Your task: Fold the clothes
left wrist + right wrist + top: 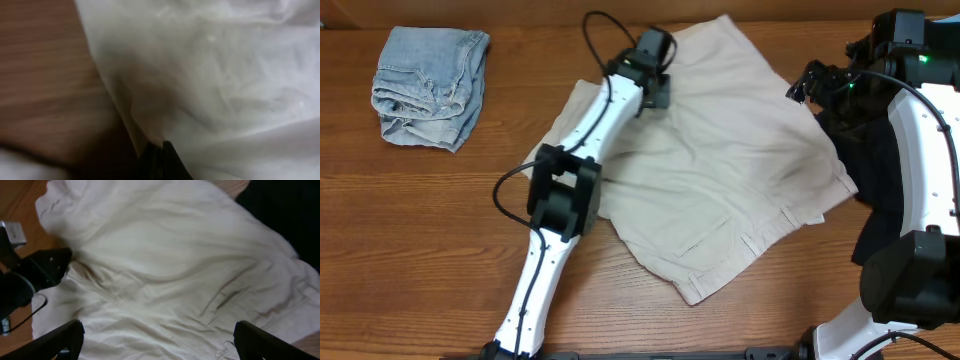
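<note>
The left jaws are clamped tight on the far edge of the beige shorts (pixel 730 160) spread on the table (pixel 420 250); the right jaws gape wide, holding nothing, above the shorts' right side

Pale beige shorts (pixel 720 170), faded light-blue denim (pixel 430 85) and black garments (pixel 865 165) on a brown wood-grain desk (pixel 420 250).

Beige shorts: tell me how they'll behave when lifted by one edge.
Probably floppy: the shorts lie wrinkled and limp on the table. Likely light: thin cloth bunches at the left hand. Pushed, they would probably crumple rather than slide whole.
</note>
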Available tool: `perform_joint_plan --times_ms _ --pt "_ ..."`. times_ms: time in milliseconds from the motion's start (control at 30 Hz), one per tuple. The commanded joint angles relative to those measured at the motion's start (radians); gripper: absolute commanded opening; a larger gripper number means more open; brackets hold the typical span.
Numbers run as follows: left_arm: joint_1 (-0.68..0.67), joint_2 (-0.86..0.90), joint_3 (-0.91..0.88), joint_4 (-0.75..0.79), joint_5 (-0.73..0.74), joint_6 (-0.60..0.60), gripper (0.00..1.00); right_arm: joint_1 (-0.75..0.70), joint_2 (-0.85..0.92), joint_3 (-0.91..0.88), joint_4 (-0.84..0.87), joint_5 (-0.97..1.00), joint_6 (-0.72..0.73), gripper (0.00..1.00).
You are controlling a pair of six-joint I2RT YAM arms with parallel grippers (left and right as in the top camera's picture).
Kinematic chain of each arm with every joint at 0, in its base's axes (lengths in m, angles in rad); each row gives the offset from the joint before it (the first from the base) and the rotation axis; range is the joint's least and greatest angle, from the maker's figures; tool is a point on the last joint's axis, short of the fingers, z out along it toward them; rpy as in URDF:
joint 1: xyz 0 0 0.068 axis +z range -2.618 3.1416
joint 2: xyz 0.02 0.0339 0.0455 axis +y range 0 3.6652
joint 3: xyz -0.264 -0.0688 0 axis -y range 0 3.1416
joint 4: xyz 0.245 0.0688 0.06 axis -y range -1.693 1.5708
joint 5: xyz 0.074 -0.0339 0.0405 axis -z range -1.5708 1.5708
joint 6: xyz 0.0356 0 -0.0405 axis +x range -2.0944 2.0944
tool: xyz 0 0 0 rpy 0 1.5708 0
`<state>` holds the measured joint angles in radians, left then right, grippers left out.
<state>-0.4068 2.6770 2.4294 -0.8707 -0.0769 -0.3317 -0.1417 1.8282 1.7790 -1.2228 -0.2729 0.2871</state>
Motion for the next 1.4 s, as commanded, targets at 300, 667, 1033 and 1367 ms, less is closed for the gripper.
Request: perform_joint_plan --times_ms 300,667,1033,1367 --pt "0.377 -0.05 0.195 -0.6 -0.043 -0.005 0.04 0.054 0.032 -0.076 0.07 0.009 0.005 0.99" --pt "0.359 -0.055 0.198 -0.643 -0.026 0.115 0.49 0.175 0.174 -0.078 0.272 0.036 -0.002 0.94" --pt "0.364 -0.092 0.495 -0.681 0.157 0.177 0.83 0.226 0.322 -0.078 0.405 0.035 -0.078 0.92" --pt "0.342 -0.34 0.713 -0.637 0.183 0.174 0.94 0.244 0.404 -0.078 0.465 0.008 -0.139 0.89"
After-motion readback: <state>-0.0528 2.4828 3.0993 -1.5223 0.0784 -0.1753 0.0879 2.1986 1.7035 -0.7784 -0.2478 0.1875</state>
